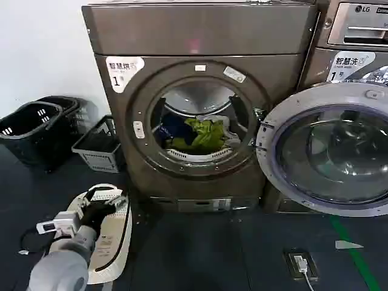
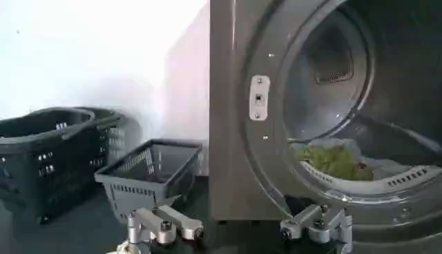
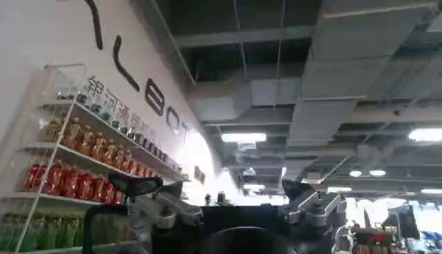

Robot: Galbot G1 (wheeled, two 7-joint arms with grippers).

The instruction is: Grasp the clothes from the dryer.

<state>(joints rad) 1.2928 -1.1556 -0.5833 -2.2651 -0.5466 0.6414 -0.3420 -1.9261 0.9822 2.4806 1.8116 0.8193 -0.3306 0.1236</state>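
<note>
- Clothes (image 1: 203, 134) lie heaped low inside the dryer (image 1: 200, 103), just behind the lower lip of its porthole; lime-green on top, a dark blue piece toward the hinge-free side, white toward the door (image 1: 330, 148), which is swung fully open.
- Left gripper (image 1: 102, 203) hovers low and well in front of the dryer, off to the side away from the door, above a white laundry basket (image 1: 109, 242); its fingers (image 2: 166, 228) stand apart, holding nothing.
- Reach judgement: lift first to porthole height, then go straight in over the lip, so the fingers do not catch the rim.
- Aim at the green mound, press into the fabric, then close for a deep bite.
- Right gripper (image 3: 235, 207) is parked pointing at the ceiling, well away from the dryer, its fingers spread.
</note>
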